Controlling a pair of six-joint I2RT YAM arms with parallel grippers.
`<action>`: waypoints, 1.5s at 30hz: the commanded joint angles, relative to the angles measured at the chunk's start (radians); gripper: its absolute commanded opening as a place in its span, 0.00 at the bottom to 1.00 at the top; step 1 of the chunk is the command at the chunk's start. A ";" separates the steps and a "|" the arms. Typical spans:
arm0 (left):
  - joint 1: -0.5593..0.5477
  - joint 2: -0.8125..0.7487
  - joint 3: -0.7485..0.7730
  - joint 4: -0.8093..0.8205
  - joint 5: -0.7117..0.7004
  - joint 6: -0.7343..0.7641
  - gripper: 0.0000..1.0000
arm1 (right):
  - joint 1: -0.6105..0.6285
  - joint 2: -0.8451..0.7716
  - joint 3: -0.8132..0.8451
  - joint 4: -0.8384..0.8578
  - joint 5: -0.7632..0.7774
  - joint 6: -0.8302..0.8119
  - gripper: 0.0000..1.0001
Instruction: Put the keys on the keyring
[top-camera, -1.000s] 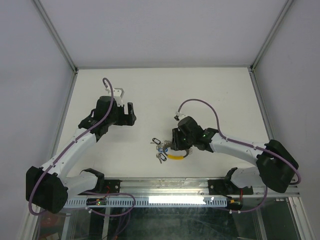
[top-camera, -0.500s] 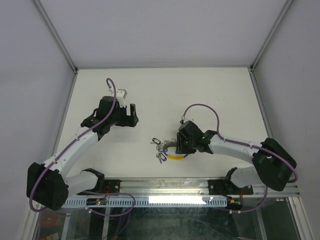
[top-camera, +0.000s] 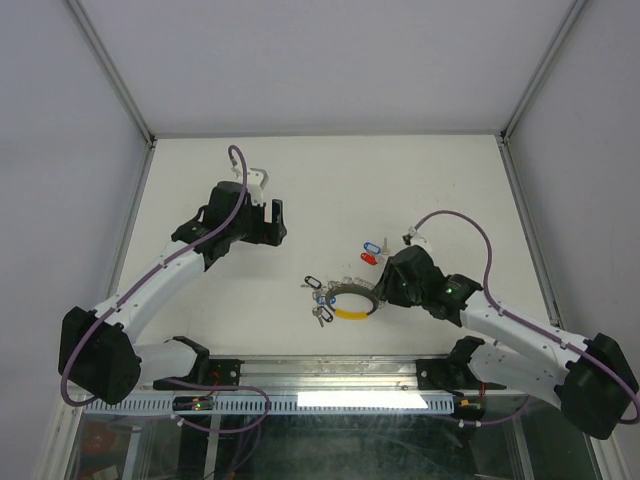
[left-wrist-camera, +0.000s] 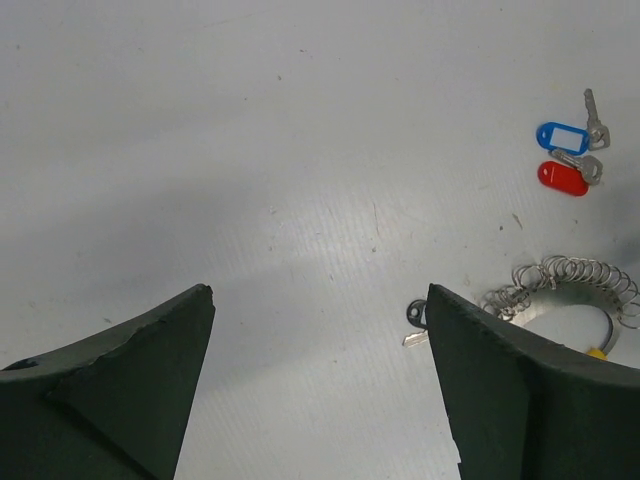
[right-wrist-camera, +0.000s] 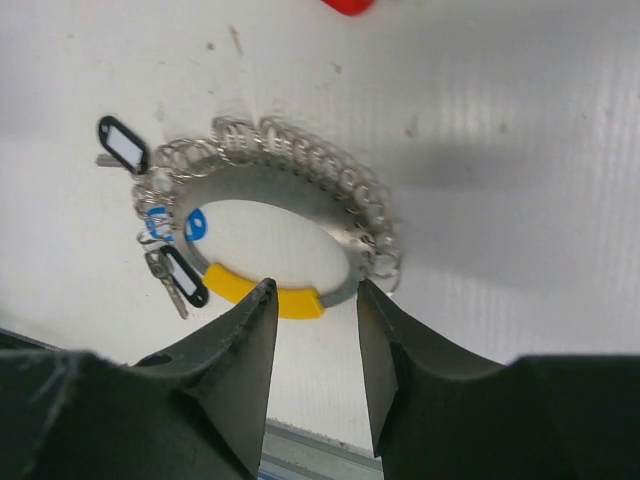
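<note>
Right hand (top-camera: 384, 292) backed off rightward | half open, empty, beside thin yellow-and-silver beaded keyring (top-camera: 349, 313), probably to regrip | left hand (top-camera: 270, 222) wide open, empty, waiting

Shiny silvery metal keyring (right-wrist-camera: 285, 187), glossy plastic-tagged keys (left-wrist-camera: 563, 177), matt white table (left-wrist-camera: 250, 150)

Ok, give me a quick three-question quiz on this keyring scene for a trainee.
1. True or false: the left gripper stands open, away from the keyring.
2. The two loose keys have tags of which colours? A blue and red; B black and green; C both yellow.
3. Fill in: the keyring's coloured arc is ___.
Key: 1 true; 2 A; 3 yellow.
</note>
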 joint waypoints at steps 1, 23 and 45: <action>-0.009 0.010 0.041 0.027 -0.020 0.032 0.85 | -0.024 -0.075 -0.076 -0.024 0.006 0.140 0.41; -0.010 -0.006 0.024 0.021 -0.042 0.047 0.83 | -0.167 -0.062 -0.280 0.260 -0.184 0.251 0.29; -0.009 -0.010 0.023 0.023 -0.035 0.051 0.82 | -0.171 -0.158 -0.218 0.159 -0.108 0.102 0.00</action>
